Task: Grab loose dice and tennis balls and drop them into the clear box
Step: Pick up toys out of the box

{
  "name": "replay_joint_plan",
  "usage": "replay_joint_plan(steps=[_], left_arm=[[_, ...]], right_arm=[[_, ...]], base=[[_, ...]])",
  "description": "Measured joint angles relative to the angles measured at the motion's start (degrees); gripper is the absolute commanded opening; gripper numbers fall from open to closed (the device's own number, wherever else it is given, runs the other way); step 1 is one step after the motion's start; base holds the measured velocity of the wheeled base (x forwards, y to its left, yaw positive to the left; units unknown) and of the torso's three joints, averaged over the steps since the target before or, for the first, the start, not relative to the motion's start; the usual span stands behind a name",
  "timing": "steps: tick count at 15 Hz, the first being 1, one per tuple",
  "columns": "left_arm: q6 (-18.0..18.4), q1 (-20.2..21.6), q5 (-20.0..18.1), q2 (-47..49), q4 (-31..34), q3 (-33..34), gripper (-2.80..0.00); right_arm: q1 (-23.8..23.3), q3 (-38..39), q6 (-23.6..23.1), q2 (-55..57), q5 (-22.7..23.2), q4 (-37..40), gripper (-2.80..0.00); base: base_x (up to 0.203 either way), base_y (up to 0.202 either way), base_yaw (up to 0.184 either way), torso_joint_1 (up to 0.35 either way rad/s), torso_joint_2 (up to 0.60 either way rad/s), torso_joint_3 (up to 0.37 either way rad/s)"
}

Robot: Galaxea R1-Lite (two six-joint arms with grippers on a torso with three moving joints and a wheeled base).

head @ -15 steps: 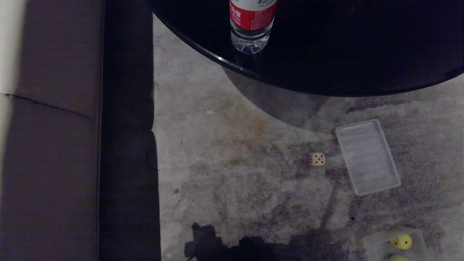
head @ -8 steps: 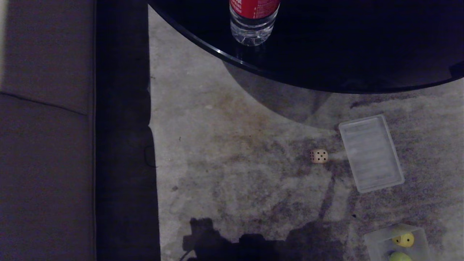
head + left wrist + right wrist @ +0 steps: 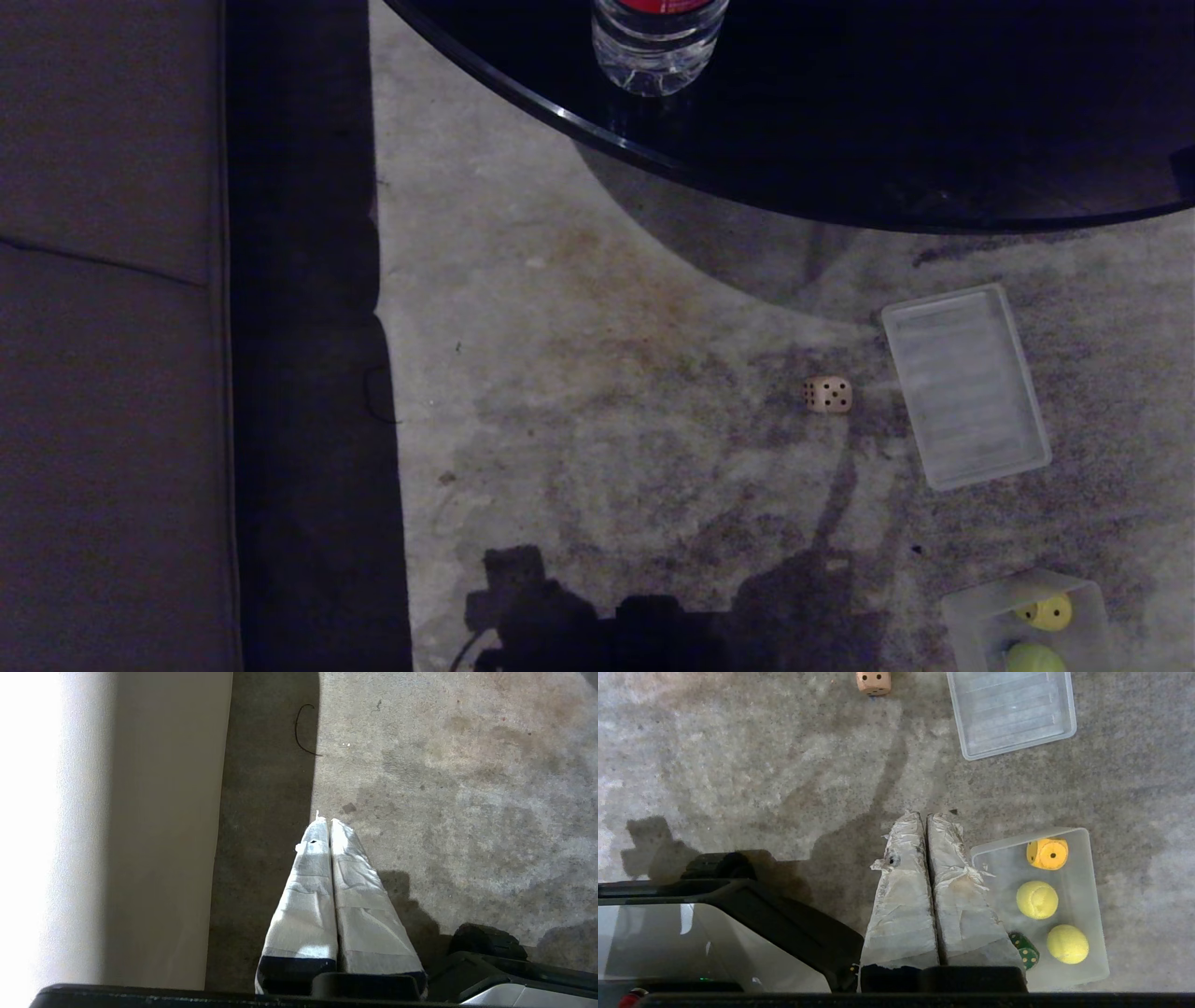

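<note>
One beige die [image 3: 828, 394] lies loose on the floor at nine o'clock of the lid [image 3: 966, 386], while both claws, right [image 3: 923, 817] and left [image 3: 325, 823], hang pressed together, empty, the right one beside the clear box [image 3: 1093, 896], the left one by the sofa.

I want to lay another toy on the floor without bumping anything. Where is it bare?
Bare carpet runs from the sofa to the beige die. It is crowded on the right: the die, the ribbed lid and the clear box lie close together.
</note>
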Motion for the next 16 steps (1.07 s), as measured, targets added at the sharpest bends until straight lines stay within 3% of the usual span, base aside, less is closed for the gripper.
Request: replay_joint_plan(steps=[4,8,12,16], left_arm=[[0.0,0.0,0.0,0.0,0.0,0.0,-2.80],[0.0,0.0,0.0,0.0,0.0,0.0,-2.80],[0.0,0.0,0.0,0.0,0.0,0.0,-2.80],[0.0,0.0,0.0,0.0,0.0,0.0,-2.80]], right_arm=[[-0.1,-5.6,-0.2,5.0,1.5,0.6,-2.80],[0.0,-10.8,0.3,26.3,3.0,-4.7,-2.80],[1.4,-13.0,2.5,53.0,3.5,-20.4,-2.80],[5.5,-14.2,7.6,75.7,3.8,-42.9,-2.80]], base=[[0.000,0.000,0.000,0.000,0.00,0.000],[0.000,0.000,0.000,0.000,0.00,0.000],[0.000,0.000,0.000,0.000,0.00,0.000],[0.000,0.000,0.000,0.000,0.00,0.000]])
